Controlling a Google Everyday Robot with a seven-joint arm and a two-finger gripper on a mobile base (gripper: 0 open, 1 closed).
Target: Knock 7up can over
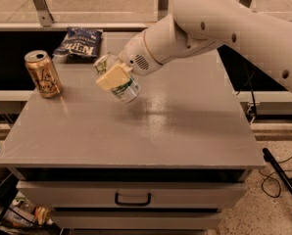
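The white arm (224,28) reaches in from the right. Its tool (115,78) is above the gray tabletop (185,131) and squeezes the 7up can (127,90). One tan finger (110,76) lies across the front of the can. The other finger is hidden behind it. The can is tipped, with its silver top up and left of the tool and its bottom down and right of it. Left of the tool, well apart, a gold can (43,73) stands up straight. Behind the tool, a bit to the left, lies a blue bag (80,42). Below the tool, at the front, is a drawer (132,192) with a dark handle.
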